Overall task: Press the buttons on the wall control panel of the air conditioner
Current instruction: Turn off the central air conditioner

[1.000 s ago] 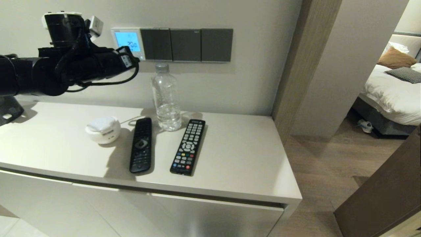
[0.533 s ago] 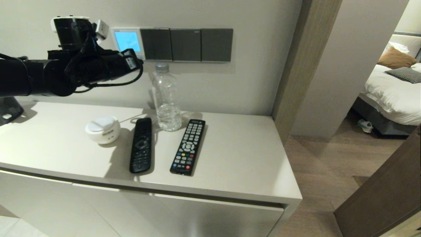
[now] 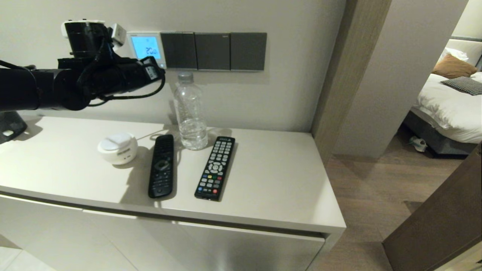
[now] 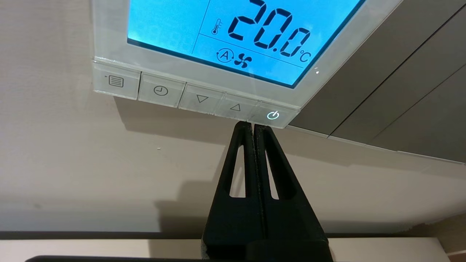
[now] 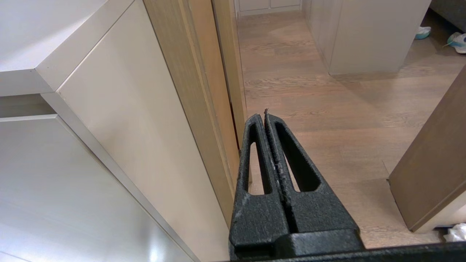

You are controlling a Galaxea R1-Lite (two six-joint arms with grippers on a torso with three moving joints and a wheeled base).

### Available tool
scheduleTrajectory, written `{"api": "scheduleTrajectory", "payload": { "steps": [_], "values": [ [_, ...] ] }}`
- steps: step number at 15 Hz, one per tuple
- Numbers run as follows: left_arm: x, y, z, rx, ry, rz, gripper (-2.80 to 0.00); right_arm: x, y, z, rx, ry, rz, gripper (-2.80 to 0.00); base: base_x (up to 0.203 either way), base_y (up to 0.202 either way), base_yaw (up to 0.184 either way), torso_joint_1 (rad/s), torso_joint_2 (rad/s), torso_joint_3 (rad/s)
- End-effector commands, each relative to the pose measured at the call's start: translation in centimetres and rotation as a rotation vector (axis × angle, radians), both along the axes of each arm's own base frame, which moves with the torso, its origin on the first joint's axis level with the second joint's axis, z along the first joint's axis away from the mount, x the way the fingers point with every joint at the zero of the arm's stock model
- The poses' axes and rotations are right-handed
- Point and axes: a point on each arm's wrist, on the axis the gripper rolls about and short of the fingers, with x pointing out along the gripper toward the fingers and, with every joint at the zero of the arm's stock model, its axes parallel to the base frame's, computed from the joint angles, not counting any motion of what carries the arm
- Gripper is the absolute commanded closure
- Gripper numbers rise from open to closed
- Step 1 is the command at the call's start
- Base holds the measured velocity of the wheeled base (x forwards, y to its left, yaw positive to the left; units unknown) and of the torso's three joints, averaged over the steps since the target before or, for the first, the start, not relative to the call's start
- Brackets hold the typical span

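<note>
Black left hand (image 4: 252, 125) at the small square white wall panel (image 3: 146, 48)

The hand's two fingers are pressed together, tips just under the power key in the row of flat white buttons (image 4: 196, 97) running sideways along the panel's bottom edge; touching, perhaps. The flat blue screen (image 4: 240, 32) reads 20.0. Three smooth dark grey switch plates (image 3: 213, 51) sit beside it. On the pale table (image 3: 271, 177) below stand a clear plastic bottle (image 3: 189, 111), two long black remotes (image 3: 215, 168) and a round white gadget (image 3: 118, 148). The right hand (image 5: 265, 118), pressed together too, hangs low by the cabinet.
</note>
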Motion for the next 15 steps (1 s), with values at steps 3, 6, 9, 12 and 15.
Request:
{"api": "scheduleTrajectory", "payload": {
  "steps": [3,6,9,12,15],
  "values": [
    [-0.6,0.1,0.6,-0.006,-0.014,-0.001,0.00,0.0,0.0,0.0,0.000,0.003,-0.001,0.00,0.000,0.000,0.000,0.000,0.00,0.000],
    [-0.9,-0.2,0.7,-0.007,-0.012,-0.006,0.00,0.0,0.0,0.0,0.000,0.003,-0.001,0.00,0.000,0.000,0.000,0.000,0.00,0.000],
    [-1.6,-0.1,1.3,-0.014,-0.023,-0.008,0.00,0.0,0.0,0.0,0.000,0.003,0.000,0.00,0.000,0.000,0.000,0.000,0.00,0.000],
    [-1.6,-0.2,1.2,-0.015,-0.022,-0.013,0.00,0.0,0.0,0.0,0.000,0.003,0.000,0.00,0.000,0.000,0.000,0.000,0.00,0.000],
    [-1.2,-0.3,1.0,-0.017,-0.039,-0.010,0.00,0.0,0.0,0.0,0.000,0.003,0.000,0.00,0.000,0.000,0.000,0.000,0.00,0.000]
  ]
}}
